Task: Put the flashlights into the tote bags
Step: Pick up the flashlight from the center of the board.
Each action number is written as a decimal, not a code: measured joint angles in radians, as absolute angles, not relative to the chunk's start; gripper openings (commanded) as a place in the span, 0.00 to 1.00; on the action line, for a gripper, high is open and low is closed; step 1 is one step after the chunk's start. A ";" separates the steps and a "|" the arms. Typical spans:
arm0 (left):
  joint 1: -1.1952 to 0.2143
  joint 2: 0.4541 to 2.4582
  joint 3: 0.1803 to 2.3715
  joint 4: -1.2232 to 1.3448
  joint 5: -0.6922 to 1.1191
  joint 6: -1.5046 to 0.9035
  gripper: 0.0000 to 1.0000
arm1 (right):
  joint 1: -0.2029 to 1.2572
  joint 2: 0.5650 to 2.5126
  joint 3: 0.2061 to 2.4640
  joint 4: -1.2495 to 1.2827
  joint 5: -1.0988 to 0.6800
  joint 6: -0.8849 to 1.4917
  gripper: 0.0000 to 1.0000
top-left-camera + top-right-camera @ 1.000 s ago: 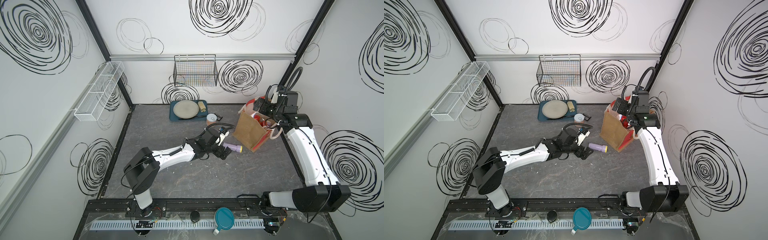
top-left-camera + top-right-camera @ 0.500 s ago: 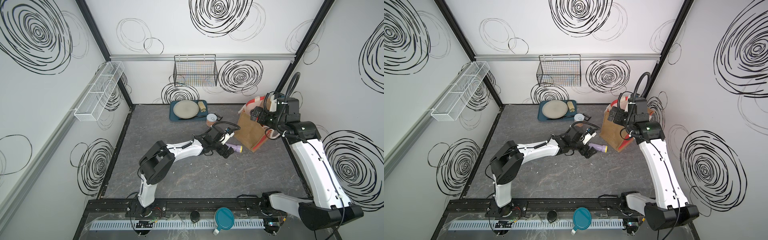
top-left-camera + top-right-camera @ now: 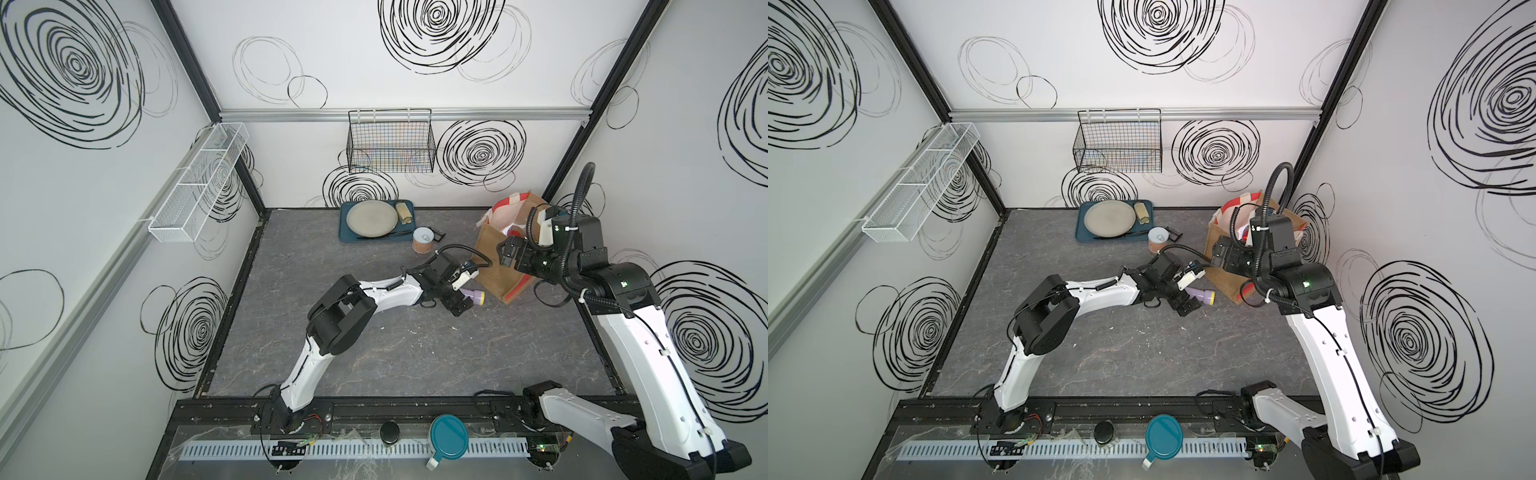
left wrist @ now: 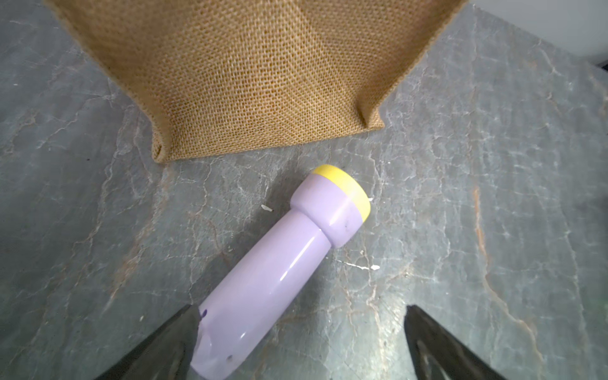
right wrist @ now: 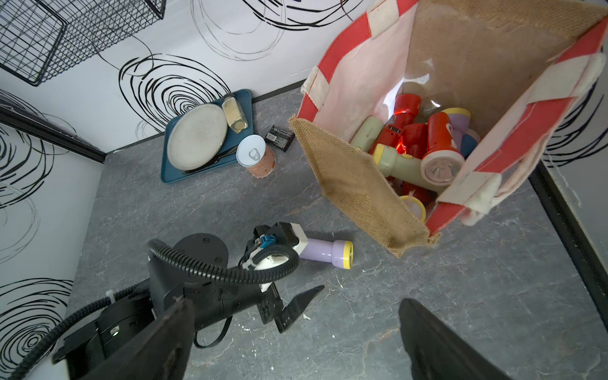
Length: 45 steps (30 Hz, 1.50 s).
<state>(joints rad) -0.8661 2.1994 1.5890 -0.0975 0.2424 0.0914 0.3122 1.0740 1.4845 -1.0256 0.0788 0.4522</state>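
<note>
Left pincer [image 4: 297,316] gapes wide around the tail of a glossy lilac flashlight [image 4: 273,273], yellow flared head, lying on marbled grey surface [image 4: 493,197] beside the coarse jute tote bag [image 4: 263,75]. Right pincer [image 5: 294,306] wide, empty; red and pale-green flashlights [image 5: 439,138] heaped inside.

A plate [image 3: 372,218] and a beige cylinder [image 3: 404,212] lie on a blue tray [image 3: 344,236], a tin [image 3: 423,241] just beside it, a wire basket [image 3: 390,141] on the wall above.
</note>
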 measured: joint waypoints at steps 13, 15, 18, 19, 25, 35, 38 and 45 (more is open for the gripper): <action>-0.868 2.291 1.665 -0.143 0.193 0.197 0.92 | 0.329 1.103 1.534 -1.059 0.108 0.452 1.00; -0.870 2.291 1.660 -0.142 0.194 0.198 0.88 | 0.329 1.103 1.534 -1.059 0.110 0.452 1.00; -0.873 2.291 1.643 -0.133 0.194 0.197 0.81 | 0.329 1.105 1.534 -1.059 0.112 0.451 1.00; -0.873 2.291 1.635 -0.132 0.194 0.195 0.79 | 0.329 1.105 1.534 -1.059 0.113 0.451 1.00; -0.888 2.271 1.568 -0.070 0.196 0.186 0.69 | 0.329 1.096 1.516 -1.059 0.122 0.453 1.00; -0.915 2.249 1.522 -0.027 0.205 0.138 0.48 | 0.329 1.047 1.465 -1.060 0.133 0.490 1.00; -0.916 2.249 1.523 -0.027 0.205 0.122 0.38 | 0.329 1.024 1.459 -1.061 0.135 0.504 1.00; -0.915 2.226 1.472 0.017 0.218 0.077 0.16 | 0.329 0.961 1.419 -1.064 0.134 0.553 1.00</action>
